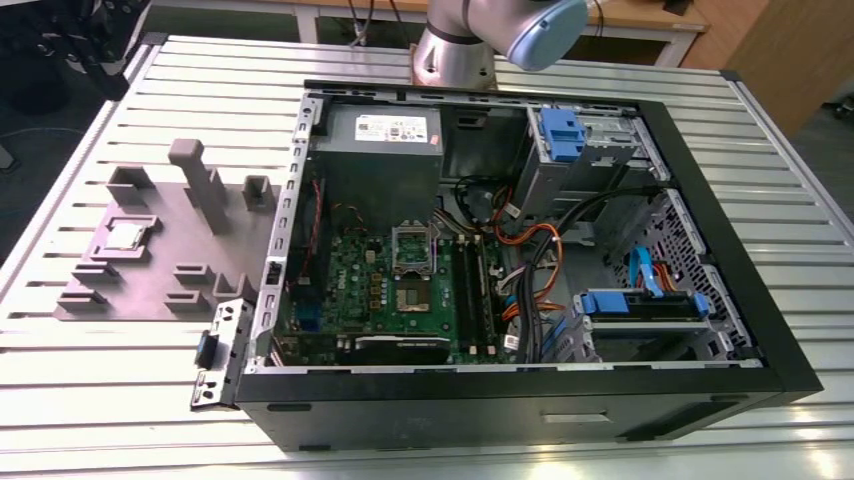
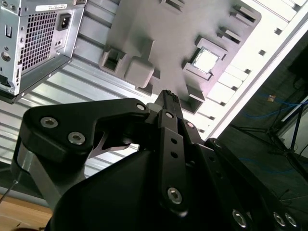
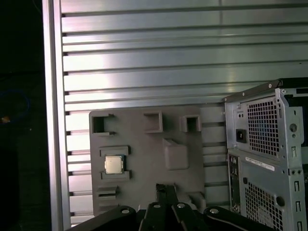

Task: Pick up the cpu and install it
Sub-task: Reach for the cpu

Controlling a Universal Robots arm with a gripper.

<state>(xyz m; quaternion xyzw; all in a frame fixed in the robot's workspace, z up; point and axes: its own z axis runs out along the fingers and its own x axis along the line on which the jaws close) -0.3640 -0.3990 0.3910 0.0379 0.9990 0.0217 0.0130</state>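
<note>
The cpu point(image 1: 127, 235) is a small square chip with a silver lid. It lies flat in a raised pocket of the grey-purple fixture plate point(image 1: 174, 245), at the exterior view's left, outside the computer case. Both wrist views show it in that pocket: cpu point(image 2: 207, 59), cpu point(image 3: 114, 164). My gripper point(image 3: 166, 186) hangs high above the plate point(image 3: 144, 159), well apart from the chip. Its black fingers stand together with nothing between them. The gripper point(image 2: 168, 94) tip points toward the plate point(image 2: 144, 29).
The open computer case point(image 1: 747, 330) lies on the slatted metal table point(image 1: 80, 340). On its green motherboard sits the silver socket bracket point(image 1: 412, 249). Cables, blue drive brackets and a power supply point(image 1: 380, 135) crowd the case. The arm's base point(image 1: 461, 50) stands behind it.
</note>
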